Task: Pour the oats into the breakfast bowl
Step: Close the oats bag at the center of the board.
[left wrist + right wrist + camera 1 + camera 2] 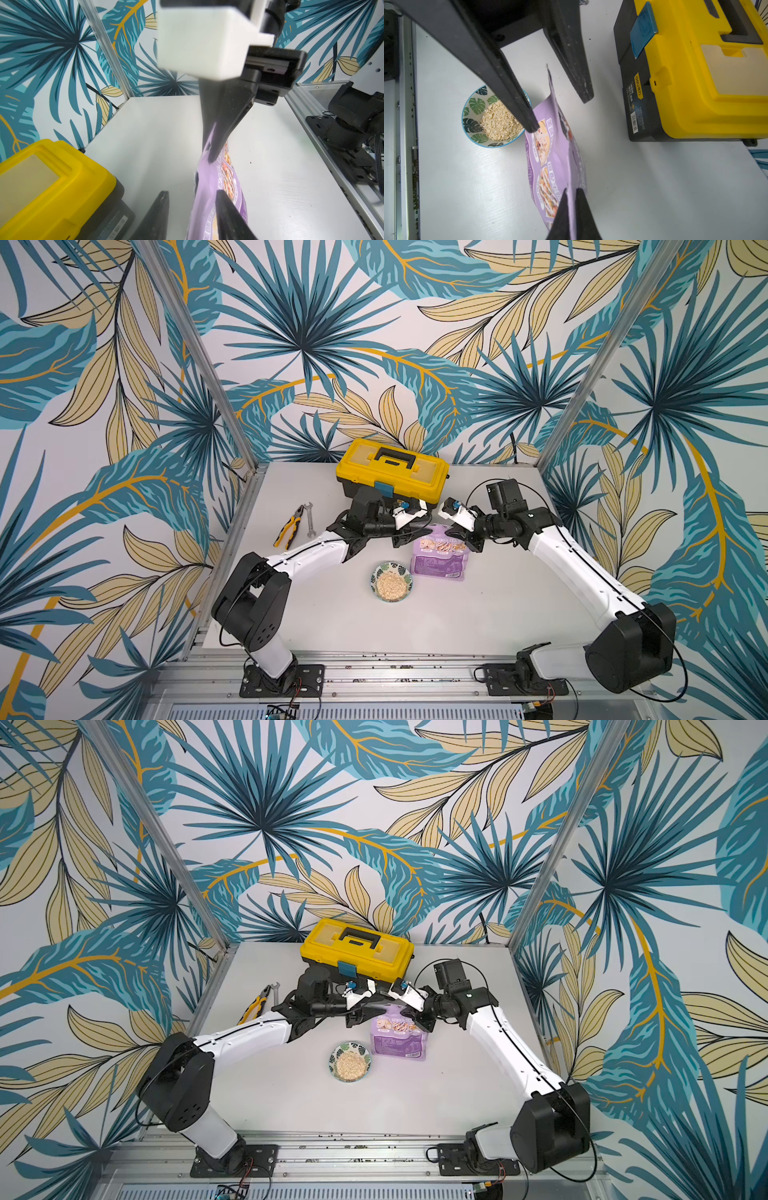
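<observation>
Purple pouch [440,560] stands just beside the breakfast bowl [377,576] of oats [390,585]; right gripper [572,192] jaws pinch its top, left gripper [560,114] jaws gape around it.

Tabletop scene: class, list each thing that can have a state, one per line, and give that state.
pouch: standing upright, top edge pinched.
breakfast bowl: upright, holding oats.
toolbox: lid shut, latch down.
pliers: lying flat.
wrench: lying flat.
left claw: open, astride pouch top.
right claw: shut on pouch.
</observation>
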Robot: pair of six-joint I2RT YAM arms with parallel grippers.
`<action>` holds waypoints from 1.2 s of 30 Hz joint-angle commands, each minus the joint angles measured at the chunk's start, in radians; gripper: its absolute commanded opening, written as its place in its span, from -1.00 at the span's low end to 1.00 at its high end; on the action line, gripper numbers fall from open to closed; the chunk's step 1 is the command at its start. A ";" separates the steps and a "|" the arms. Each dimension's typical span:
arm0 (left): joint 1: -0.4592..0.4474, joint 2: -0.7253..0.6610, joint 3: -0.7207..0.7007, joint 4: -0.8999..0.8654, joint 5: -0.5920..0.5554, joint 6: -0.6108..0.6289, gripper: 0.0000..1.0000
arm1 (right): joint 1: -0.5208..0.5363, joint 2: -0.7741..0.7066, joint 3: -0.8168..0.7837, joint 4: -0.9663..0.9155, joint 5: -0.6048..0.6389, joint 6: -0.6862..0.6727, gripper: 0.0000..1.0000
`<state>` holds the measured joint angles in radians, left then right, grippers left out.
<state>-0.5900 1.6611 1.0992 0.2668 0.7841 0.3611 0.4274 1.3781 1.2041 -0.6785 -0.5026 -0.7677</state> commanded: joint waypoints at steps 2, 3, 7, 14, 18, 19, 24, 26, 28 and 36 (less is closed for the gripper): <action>-0.009 0.043 0.057 0.042 0.054 -0.001 -0.03 | 0.013 -0.028 -0.015 0.042 -0.057 0.028 -1.00; -0.013 0.056 0.063 0.042 0.061 0.001 0.00 | 0.015 -0.028 -0.014 0.045 -0.061 0.030 -1.00; -0.025 0.095 0.086 0.033 0.070 0.011 0.01 | 0.018 -0.028 -0.020 0.055 -0.060 0.040 -1.00; -0.030 0.120 0.107 -0.032 0.062 0.053 -0.52 | 0.016 -0.040 -0.030 0.055 -0.047 0.046 -0.94; -0.030 0.109 0.111 -0.061 0.062 0.064 -0.94 | 0.011 -0.051 -0.031 0.037 -0.013 0.041 -0.75; -0.030 0.106 0.110 -0.063 0.064 0.067 -1.00 | 0.007 -0.054 -0.031 0.029 -0.003 0.037 -0.70; -0.030 0.097 0.109 -0.086 0.062 0.088 -1.00 | -0.016 -0.062 -0.032 -0.013 0.052 0.008 -0.32; -0.030 0.097 0.110 -0.089 0.066 0.088 -1.00 | -0.017 -0.052 -0.027 -0.027 0.069 0.004 -0.25; -0.030 0.097 0.111 -0.087 0.069 0.087 -1.00 | -0.018 -0.036 -0.018 -0.040 0.092 0.000 -0.24; -0.030 0.089 0.111 -0.084 0.072 0.082 -1.00 | -0.018 -0.021 0.010 -0.049 0.116 -0.011 -1.00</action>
<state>-0.6193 1.7786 1.1854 0.2089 0.8459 0.4381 0.4156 1.3651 1.1992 -0.7124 -0.4194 -0.7803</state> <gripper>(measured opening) 0.046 0.045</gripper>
